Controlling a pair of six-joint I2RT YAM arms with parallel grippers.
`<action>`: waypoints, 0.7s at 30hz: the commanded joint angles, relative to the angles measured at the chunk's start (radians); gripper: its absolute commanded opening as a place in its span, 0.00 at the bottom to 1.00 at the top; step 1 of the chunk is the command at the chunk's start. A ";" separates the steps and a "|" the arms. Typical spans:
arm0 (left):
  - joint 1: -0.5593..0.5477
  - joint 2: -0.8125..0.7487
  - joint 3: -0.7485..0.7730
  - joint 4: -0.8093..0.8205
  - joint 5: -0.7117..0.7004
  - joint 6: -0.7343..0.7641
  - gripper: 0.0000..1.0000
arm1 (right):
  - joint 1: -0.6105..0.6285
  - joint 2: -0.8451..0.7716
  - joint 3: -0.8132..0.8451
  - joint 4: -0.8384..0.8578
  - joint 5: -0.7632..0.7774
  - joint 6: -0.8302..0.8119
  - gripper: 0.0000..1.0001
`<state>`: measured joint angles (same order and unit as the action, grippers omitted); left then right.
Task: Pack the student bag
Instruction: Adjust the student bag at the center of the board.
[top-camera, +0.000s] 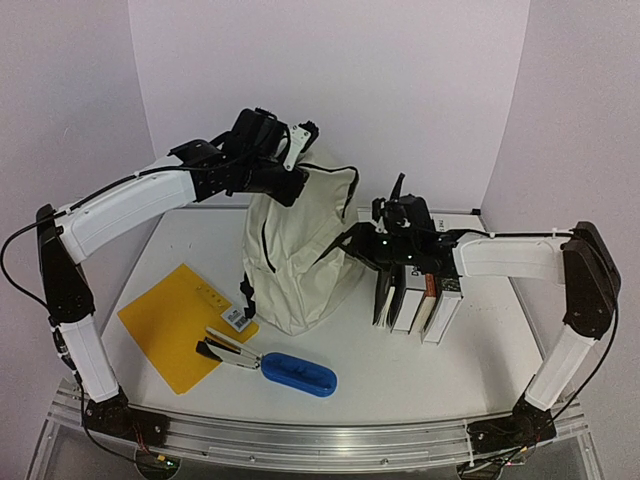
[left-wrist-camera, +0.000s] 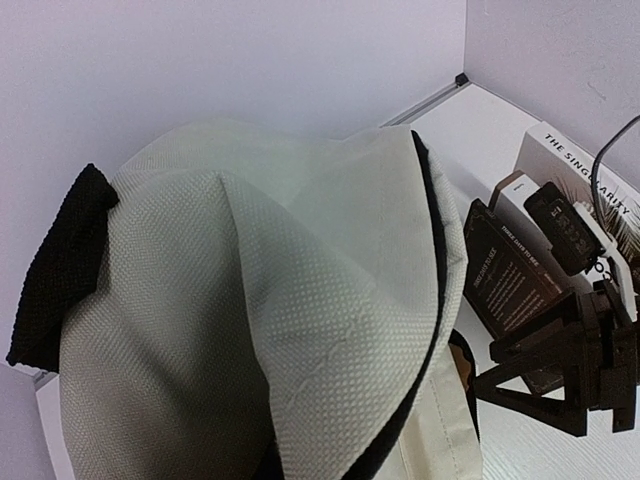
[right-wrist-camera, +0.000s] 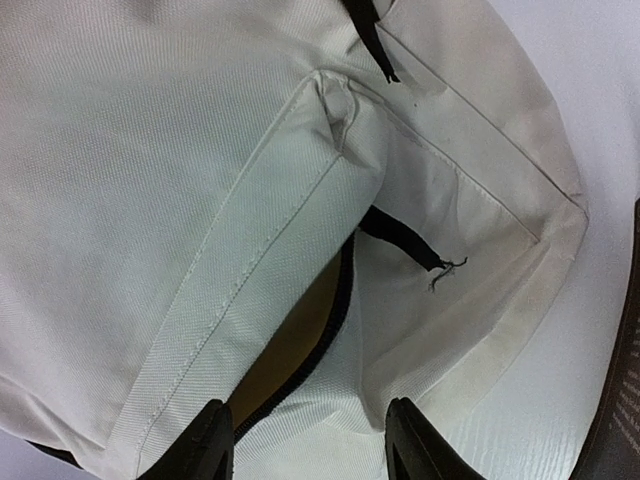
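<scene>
The student bag (top-camera: 300, 260) stands upright in the middle of the tabletop (top-camera: 400, 370), hanging directly beneath the left hand (top-camera: 283, 185). That hand is closed on the bag's top edge. In its wrist view the cream fabric (left-wrist-camera: 250, 330) bunches up close under the camera and hides the fingers, and a black webbing strap (left-wrist-camera: 60, 270) sticks out to one side of the hand.

The right hand (top-camera: 355, 243) is against the opposite flank of the bag, lower down than the left hand. Its jaws stand apart, and its two dark fingertips (right-wrist-camera: 210, 445) show at the bottom of the wrist view with a fold of bag cloth (right-wrist-camera: 150, 200) lying between them, not pinched. Just ahead of these fingertips a black-trimmed zipper opening (right-wrist-camera: 305, 350) gapes a little, showing a brownish interior. Beyond the opening, a short black pull tab (right-wrist-camera: 400, 240) with a frayed thread lies on the fabric.

A row of books (top-camera: 420, 300) stands on the tabletop directly under the right wrist, just behind that hand.

Well below the left hand, on the near side of the bag, a yellow folder (top-camera: 175, 325) lies flat. A stapler (top-camera: 230, 350) overlaps its near corner. A blue case (top-camera: 298, 373) lies next to the stapler, toward the arm bases.
</scene>
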<state>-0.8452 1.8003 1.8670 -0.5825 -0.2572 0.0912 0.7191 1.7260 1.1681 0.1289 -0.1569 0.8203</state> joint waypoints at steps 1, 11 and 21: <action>-0.005 -0.057 -0.010 0.032 0.041 -0.021 0.00 | 0.013 -0.002 0.067 -0.044 0.071 0.045 0.52; -0.005 -0.051 -0.005 0.034 0.059 -0.020 0.00 | 0.027 0.066 0.178 -0.170 0.152 -0.007 0.51; -0.005 -0.022 0.017 0.024 0.055 -0.012 0.00 | 0.031 0.096 0.223 -0.223 0.170 -0.029 0.46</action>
<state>-0.8452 1.7981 1.8565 -0.5701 -0.2264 0.0783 0.7374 1.7987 1.3385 -0.0737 -0.0113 0.8080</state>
